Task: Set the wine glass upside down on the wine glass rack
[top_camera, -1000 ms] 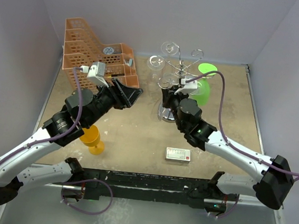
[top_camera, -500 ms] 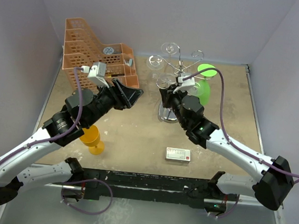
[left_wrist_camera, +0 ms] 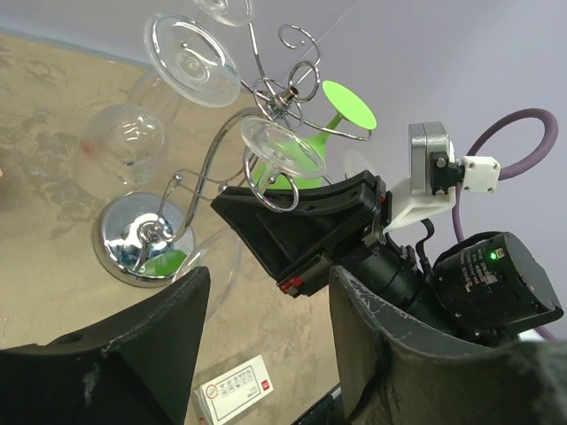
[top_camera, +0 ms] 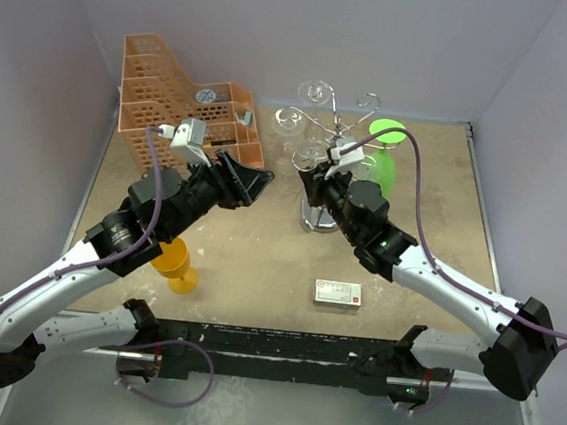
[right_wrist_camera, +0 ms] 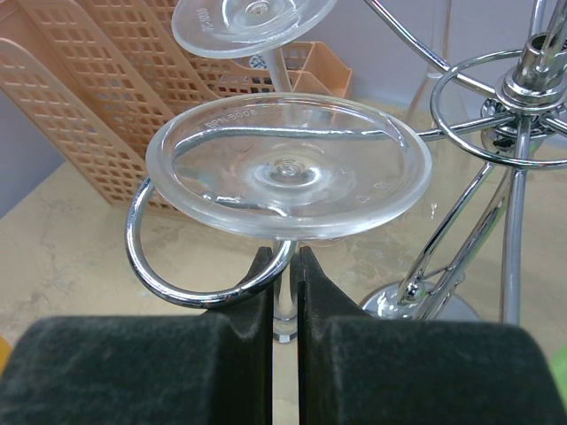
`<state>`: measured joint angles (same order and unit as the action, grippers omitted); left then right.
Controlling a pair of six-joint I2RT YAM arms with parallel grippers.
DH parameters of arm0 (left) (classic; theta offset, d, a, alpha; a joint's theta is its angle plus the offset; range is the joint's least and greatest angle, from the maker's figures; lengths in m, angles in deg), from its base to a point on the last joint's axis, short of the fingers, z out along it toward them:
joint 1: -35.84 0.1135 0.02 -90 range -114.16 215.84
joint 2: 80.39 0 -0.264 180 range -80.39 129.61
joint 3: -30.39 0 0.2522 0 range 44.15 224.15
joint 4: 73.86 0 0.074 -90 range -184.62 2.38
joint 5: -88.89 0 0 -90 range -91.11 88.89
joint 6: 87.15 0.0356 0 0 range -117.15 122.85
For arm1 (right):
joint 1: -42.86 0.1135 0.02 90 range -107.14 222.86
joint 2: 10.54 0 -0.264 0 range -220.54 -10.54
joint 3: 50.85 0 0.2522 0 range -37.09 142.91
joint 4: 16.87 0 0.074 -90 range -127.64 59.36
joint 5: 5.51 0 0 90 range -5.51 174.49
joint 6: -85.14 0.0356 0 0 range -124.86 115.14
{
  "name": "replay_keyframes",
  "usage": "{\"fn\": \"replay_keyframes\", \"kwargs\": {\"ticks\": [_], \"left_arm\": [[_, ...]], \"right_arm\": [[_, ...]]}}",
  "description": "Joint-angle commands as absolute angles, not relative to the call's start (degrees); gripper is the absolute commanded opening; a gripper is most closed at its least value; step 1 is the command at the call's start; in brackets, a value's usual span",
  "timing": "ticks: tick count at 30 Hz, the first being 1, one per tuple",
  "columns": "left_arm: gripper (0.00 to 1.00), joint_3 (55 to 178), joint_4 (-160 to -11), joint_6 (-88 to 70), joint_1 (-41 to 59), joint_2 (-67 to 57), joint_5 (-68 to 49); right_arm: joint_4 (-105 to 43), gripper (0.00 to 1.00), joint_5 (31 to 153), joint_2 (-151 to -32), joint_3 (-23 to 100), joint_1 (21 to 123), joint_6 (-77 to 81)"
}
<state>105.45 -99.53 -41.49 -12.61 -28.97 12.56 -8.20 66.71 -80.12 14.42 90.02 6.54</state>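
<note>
The wine glass (right_wrist_camera: pixel 288 164) is clear and upside down, its round foot on top, sitting over a curled ring of the chrome wine glass rack (right_wrist_camera: pixel 518 177). My right gripper (right_wrist_camera: pixel 283 283) is shut on its stem just below that ring. In the top view the right gripper (top_camera: pixel 311 182) is at the rack (top_camera: pixel 315 219) near its left side, with the glass foot (top_camera: pixel 311 156) above it. My left gripper (top_camera: pixel 251 181) is open and empty, left of the rack. The left wrist view shows the glass foot (left_wrist_camera: pixel 282 152), the rack base (left_wrist_camera: pixel 142 241) and the left gripper (left_wrist_camera: pixel 266 354).
Three more clear glasses (top_camera: pixel 290 121) hang on the rack, and a green glass (top_camera: pixel 381 162) hangs at its right. An orange lattice basket (top_camera: pixel 174 97) stands at the back left. An orange goblet (top_camera: pixel 175 265) and a white card (top_camera: pixel 338 293) lie near the front.
My right gripper has carried the glass a little to the left, against the rack arm, and the rack's top has shifted slightly left. The left arm has barely moved.
</note>
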Motion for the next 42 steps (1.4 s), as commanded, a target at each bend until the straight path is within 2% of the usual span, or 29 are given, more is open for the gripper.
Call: {"fn": "replay_keyframes", "kwargs": {"ticks": [1,11,20,42], "left_arm": [[0.54,107.3,-98.2,-41.1,-12.6,-29.1,11.9],[0.54,107.6,-98.3,-41.1,-12.6,-28.0,11.4],[0.54,108.1,-98.8,-41.0,-12.6,-27.2,11.3],[0.54,108.1,-98.8,-41.1,-12.6,-26.6,11.6]], "right_arm": [[-0.7,0.00,73.5,-77.1,15.9,90.5,4.5],[2.9,0.01,74.0,-77.3,16.1,89.1,6.6],[12.6,0.01,81.6,-76.7,11.3,89.0,1.6],[13.4,0.02,87.8,-74.7,10.5,88.5,0.2]]}}
